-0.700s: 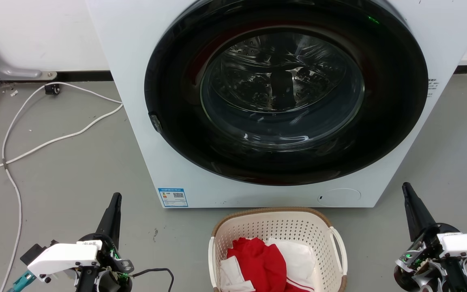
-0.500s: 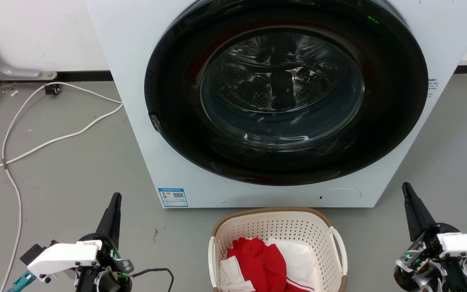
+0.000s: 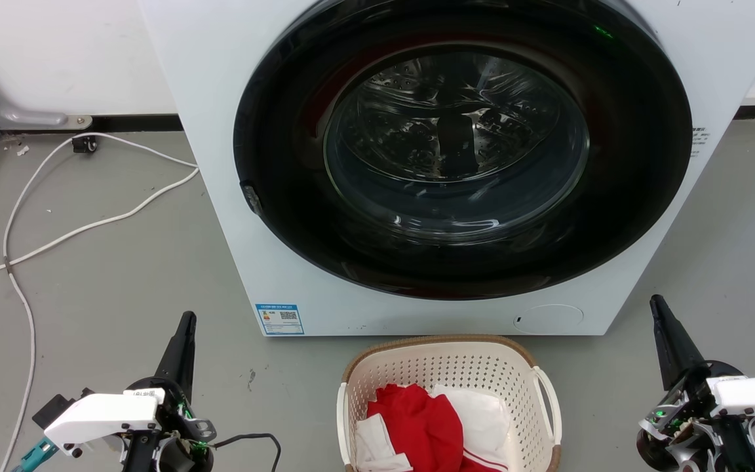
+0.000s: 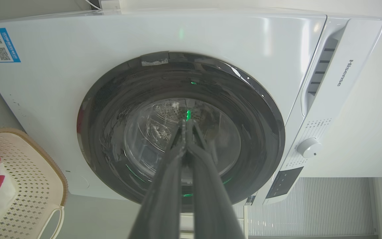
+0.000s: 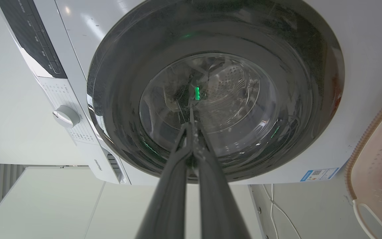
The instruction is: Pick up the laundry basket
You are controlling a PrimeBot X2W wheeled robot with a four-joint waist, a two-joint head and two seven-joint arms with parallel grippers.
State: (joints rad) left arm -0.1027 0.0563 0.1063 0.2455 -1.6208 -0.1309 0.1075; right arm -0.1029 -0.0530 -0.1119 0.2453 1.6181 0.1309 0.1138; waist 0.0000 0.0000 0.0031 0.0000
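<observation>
The laundry basket (image 3: 476, 367) stands on the floor in front of the washing machine, at the bottom centre of the head view. It is cream with a brown rim and white side handles, and holds red and white clothes. Its edge shows in the left wrist view as the laundry basket (image 4: 35, 172) and in the right wrist view as the laundry basket (image 5: 381, 156). My left gripper (image 3: 187, 319) hovers well left of it, fingers shut and empty. To the basket's right, my right gripper (image 3: 655, 302) is also shut and empty. The left gripper (image 4: 186, 123) and right gripper (image 5: 191, 125) point at the machine's door.
A white washing machine (image 3: 220, 131) with a dark round glass door (image 3: 463, 151), shut, stands right behind the basket. White cables (image 3: 56, 236) trail over the grey floor at the left. A thin black cable (image 3: 253, 438) lies beside my left arm.
</observation>
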